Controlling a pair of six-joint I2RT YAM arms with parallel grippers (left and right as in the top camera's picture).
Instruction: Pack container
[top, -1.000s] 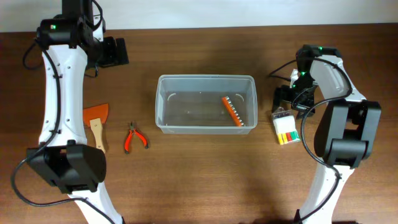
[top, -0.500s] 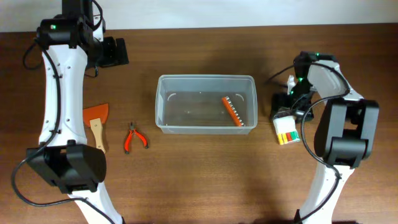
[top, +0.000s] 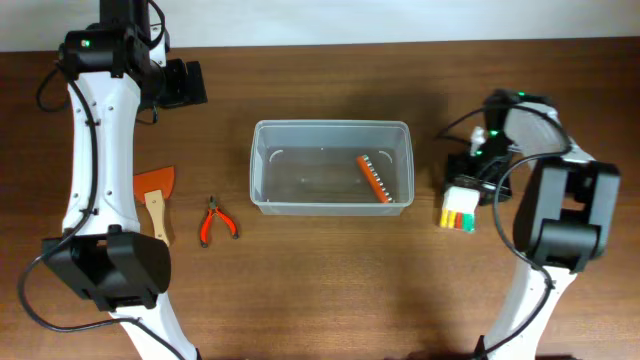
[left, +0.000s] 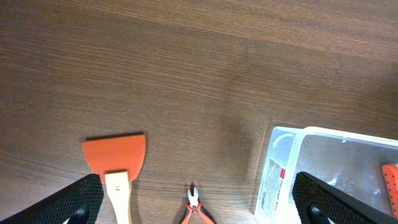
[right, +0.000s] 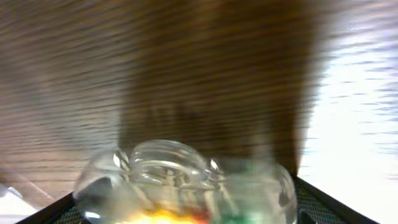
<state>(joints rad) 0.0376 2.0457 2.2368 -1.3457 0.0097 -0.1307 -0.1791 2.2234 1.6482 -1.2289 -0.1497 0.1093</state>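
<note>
The container (top: 330, 165) is a clear lidless bin at the table's middle; it also shows in the left wrist view (left: 329, 168). An orange tool (top: 373, 177) lies inside it. A small clear packet with coloured pieces (top: 460, 212) sits right of the bin. My right gripper (top: 470, 180) is at its top end, and in the blurred right wrist view the packet (right: 186, 180) fills the space between the fingers (right: 186, 211). My left gripper (top: 185, 83) is open and empty, high at the back left (left: 198, 214).
Red-handled pliers (top: 215, 220) and an orange scraper with a wooden handle (top: 155, 195) lie left of the bin. Both show in the left wrist view, the pliers (left: 194, 208) and the scraper (left: 115, 158). A pale surface borders the table at the back.
My right gripper has come down toward the front onto the packet, and the packet has turned slightly. The left arm has not moved.
</note>
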